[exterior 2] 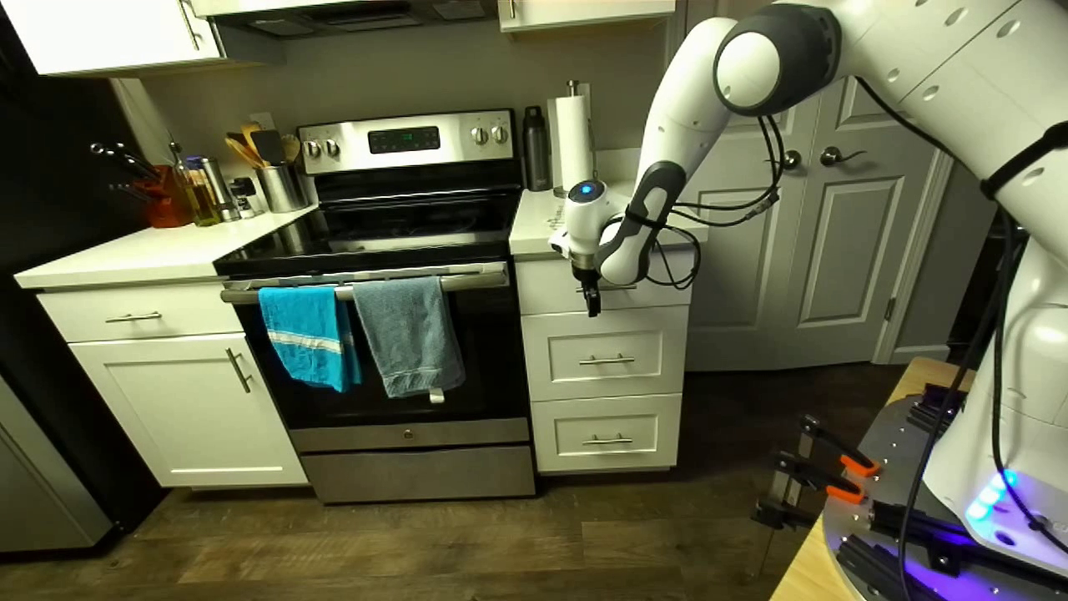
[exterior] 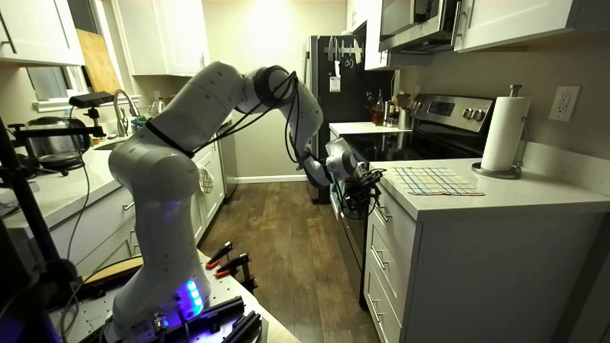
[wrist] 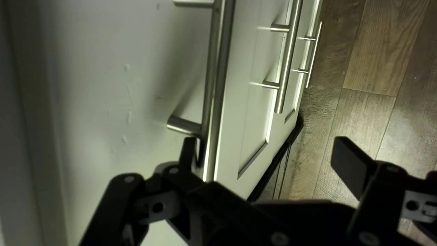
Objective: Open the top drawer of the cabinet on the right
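Note:
The white top drawer [exterior 2: 542, 284] is shut in the cabinet right of the stove; its front also shows in an exterior view [exterior: 402, 226]. Its steel bar handle [wrist: 215, 68] runs down the wrist view and shows in both exterior views [exterior: 382, 213] [exterior 2: 619, 288]. My gripper [wrist: 269, 159] is open with nothing clamped. One finger is on the drawer side of the bar, near a handle post; the other stands wide apart on the outer side, over the floor. I cannot tell if the inner finger touches the bar. In an exterior view the gripper [exterior 2: 591, 302] points down before the drawer.
Two lower drawers with bar handles [exterior 2: 607, 360] [exterior 2: 607, 439] sit below. The stove [exterior 2: 375, 217], with towels [exterior 2: 309, 334] on its handle, stands beside. The countertop [exterior: 505, 195] above holds a checked cloth [exterior: 436, 181] and a paper towel roll [exterior: 505, 133].

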`<state>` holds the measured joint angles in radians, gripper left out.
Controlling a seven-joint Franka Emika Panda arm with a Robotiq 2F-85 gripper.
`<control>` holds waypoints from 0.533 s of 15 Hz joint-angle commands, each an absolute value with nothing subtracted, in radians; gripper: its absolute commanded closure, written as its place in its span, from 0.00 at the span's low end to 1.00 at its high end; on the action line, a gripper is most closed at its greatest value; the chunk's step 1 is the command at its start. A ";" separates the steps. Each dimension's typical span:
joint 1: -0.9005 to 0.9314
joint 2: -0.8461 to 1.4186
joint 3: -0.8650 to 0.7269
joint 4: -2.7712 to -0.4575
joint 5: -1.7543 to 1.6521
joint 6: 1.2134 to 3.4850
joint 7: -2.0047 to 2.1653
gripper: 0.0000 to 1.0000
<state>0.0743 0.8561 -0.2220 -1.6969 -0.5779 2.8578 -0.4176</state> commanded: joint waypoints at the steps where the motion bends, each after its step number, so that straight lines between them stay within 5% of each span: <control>1: 0.035 0.867 -0.186 -1.690 -0.569 2.878 -0.396 0.00; 8: -0.061 0.865 -0.066 -1.688 -0.430 2.855 -0.407 0.00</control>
<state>-0.0082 0.8595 -0.1297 -1.6779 -0.4923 2.8584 -0.4070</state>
